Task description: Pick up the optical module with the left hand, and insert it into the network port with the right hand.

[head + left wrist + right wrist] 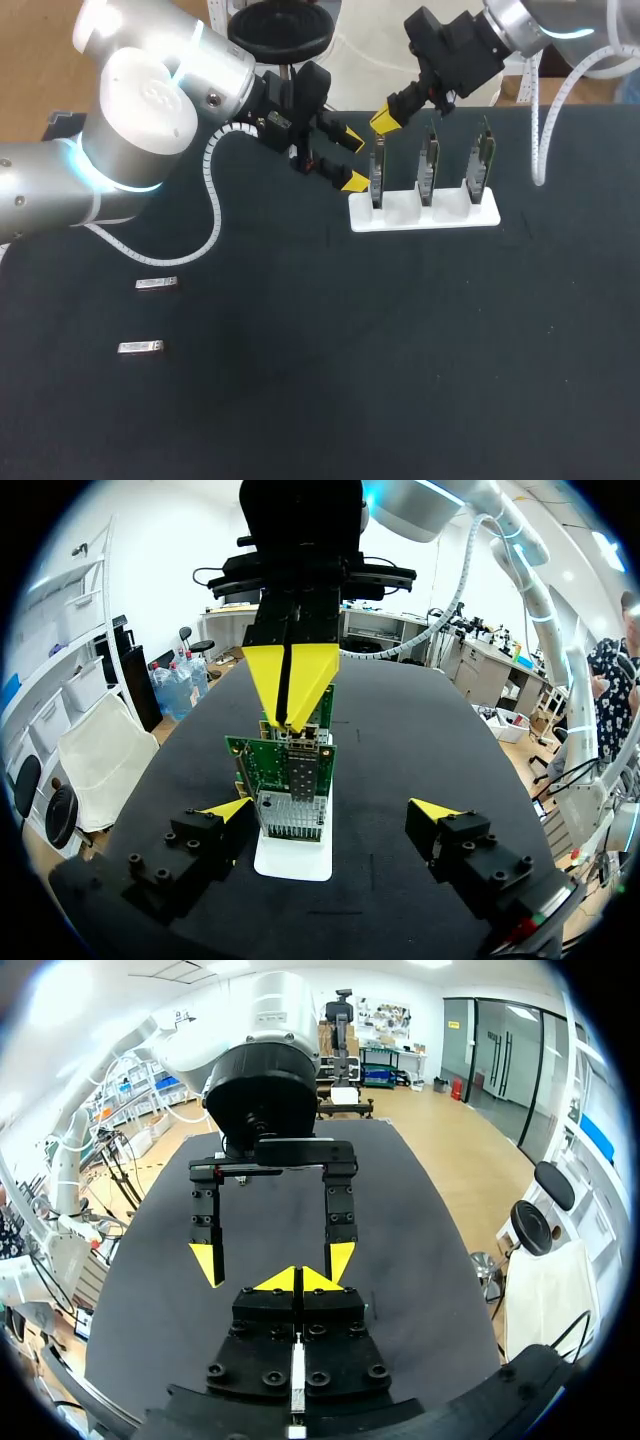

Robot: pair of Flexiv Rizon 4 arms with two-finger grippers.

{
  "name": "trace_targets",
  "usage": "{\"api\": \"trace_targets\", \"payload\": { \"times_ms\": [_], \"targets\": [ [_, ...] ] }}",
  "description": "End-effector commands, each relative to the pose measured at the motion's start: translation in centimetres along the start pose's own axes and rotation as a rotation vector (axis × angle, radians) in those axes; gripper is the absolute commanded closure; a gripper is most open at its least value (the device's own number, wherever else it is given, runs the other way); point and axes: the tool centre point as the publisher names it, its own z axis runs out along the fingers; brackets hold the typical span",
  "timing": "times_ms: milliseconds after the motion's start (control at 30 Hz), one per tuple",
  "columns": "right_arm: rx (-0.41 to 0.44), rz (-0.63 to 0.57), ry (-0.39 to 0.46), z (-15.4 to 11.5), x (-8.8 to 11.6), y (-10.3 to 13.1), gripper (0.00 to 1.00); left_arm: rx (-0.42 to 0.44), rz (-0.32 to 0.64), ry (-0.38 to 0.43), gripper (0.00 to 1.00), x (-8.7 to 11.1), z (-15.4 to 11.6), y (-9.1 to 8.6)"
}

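Modules lie well apart from both arms near the table's left edge: the nearer module (140,347) and the farther module (157,285). By the far edge a white holder (455,215) carries three upright cards. The left gripper (353,161) stands wide open beside the leftmost card (377,178). The right gripper (385,122), its jaws closed tip to tip, is at that card's top.

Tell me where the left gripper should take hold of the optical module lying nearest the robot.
Grip the optical module across its two long sides, near mid-length, coming straight down from above. It lies flat on the table, a slim bar with its length running side to side, so the left gripper probably needs its jaws set across that narrow width.
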Motion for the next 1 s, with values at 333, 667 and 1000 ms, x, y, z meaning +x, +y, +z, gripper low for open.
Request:
{"api": "trace_targets", "payload": {
  "times_ms": [333,667,1000],
  "targets": [
    [0.001,0.01,-0.002,0.6,0.7,0.0,1.0,0.003,-0.001,0.005,0.0,-0.1,0.1,0.2],
    [-0.005,0.02,-0.009,0.8,0.8,0.0,1.0,0.003,-0.001,0.005,0.0,-0.1,0.1,0.2],
    [-0.003,0.005,-0.047,-0.3,-0.1,0.2,1.0,0.003,-0.001,0.005,0.0,-0.1,0.1,0.2]
  ]
}}
